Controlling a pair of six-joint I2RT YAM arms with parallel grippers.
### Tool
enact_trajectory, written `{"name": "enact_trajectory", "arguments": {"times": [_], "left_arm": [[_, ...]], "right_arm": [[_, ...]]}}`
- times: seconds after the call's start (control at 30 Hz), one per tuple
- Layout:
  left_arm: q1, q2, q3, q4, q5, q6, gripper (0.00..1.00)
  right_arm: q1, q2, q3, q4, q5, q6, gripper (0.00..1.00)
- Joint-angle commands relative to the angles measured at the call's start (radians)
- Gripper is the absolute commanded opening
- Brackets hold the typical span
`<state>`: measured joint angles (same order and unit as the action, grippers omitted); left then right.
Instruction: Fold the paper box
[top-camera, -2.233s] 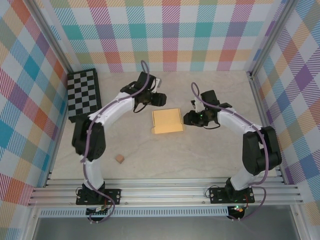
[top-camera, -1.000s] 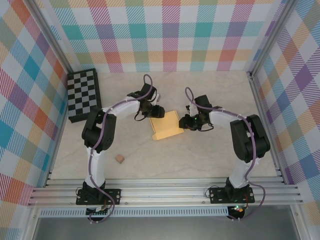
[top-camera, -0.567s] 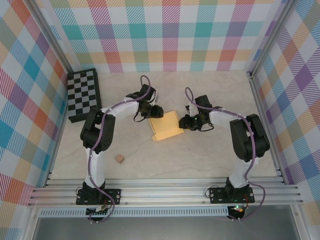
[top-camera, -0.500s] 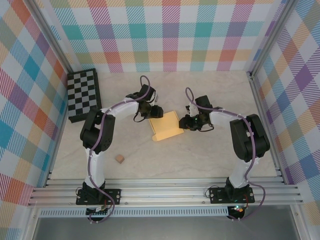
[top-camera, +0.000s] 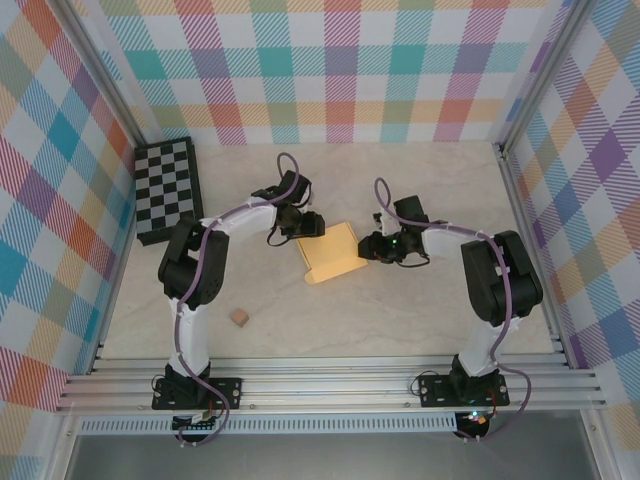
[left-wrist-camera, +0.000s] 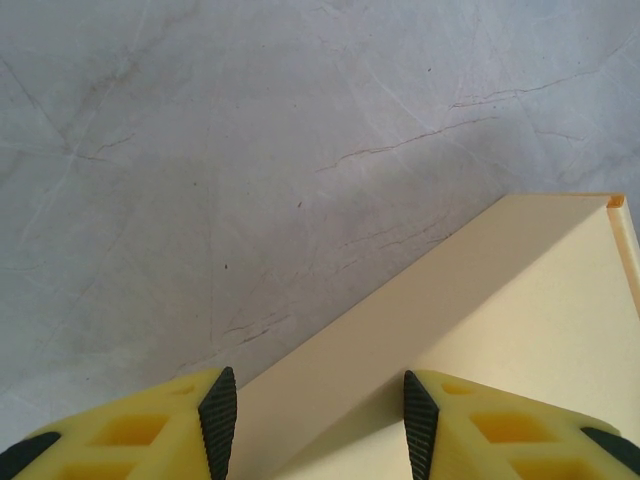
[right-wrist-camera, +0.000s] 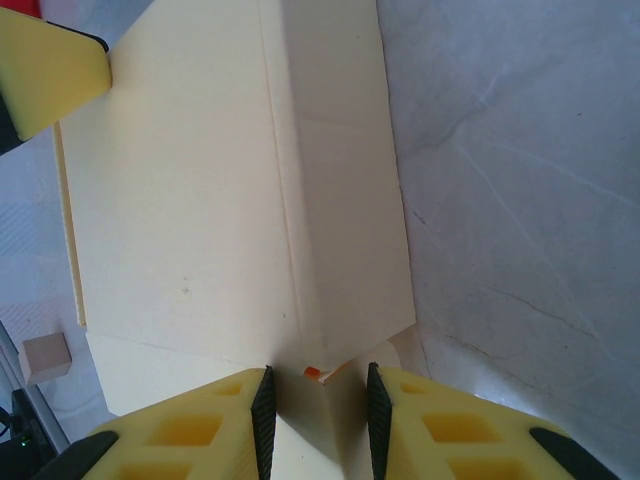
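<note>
The paper box (top-camera: 333, 253), a flat folded rectangle of thin yellow-orange card, lies slightly askew on the pale marble-patterned table (top-camera: 430, 320), and everything else is placed from it. The left gripper (top-camera: 308, 226) is at the box's far left corner. In the left wrist view its yellow fingers (left-wrist-camera: 215, 425) with black pads stand well apart, and a pale slanting panel of the box (left-wrist-camera: 470, 330) runs between them. That view cuts off too low to show whether the pads press the card, so I cannot tell whether this claw is grasping or released. The right gripper (top-camera: 371, 248) is at the box's right edge. In the right wrist view its fingers (right-wrist-camera: 250, 425) are drawn close together around a corner of the box (right-wrist-camera: 230, 190), with card filling the narrow gap, but this claw is opening. At the box's opposite corner in that view sits one yellow finger of the left gripper (right-wrist-camera: 50, 75). A small tan wooden cube (top-camera: 239, 317) rests well apart from the box, to its left and nearer the arm bases. A black-and-grey chequered board (top-camera: 168, 188) lies farther left of the box, towards the back.
</note>
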<state>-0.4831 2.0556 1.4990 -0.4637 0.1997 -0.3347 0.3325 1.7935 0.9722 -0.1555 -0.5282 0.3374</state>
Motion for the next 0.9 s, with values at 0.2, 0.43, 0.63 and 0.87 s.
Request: {"name": "enact_trajectory", "arguments": {"times": [0.2,0.43,0.63,0.87], "left_arm": [[0.011,0.04,-0.067,-0.12,-0.049,-0.057,0.48],[0.014,0.038,-0.068,-0.109,-0.033,-0.074,0.48],[0.014,0.038,-0.068,-0.104,-0.019,-0.089,0.48],[0.02,0.046,-0.066,-0.119,-0.033,-0.081,0.48]], "right_arm": [[0.007,-0.038,-0.09,-0.03,-0.044,0.036,0.34],[0.007,-0.035,-0.118,0.044,-0.085,0.079,0.32],[0.007,-0.033,-0.137,0.081,-0.103,0.107,0.3],[0.005,-0.033,-0.185,0.067,-0.063,0.068,0.31]]}}
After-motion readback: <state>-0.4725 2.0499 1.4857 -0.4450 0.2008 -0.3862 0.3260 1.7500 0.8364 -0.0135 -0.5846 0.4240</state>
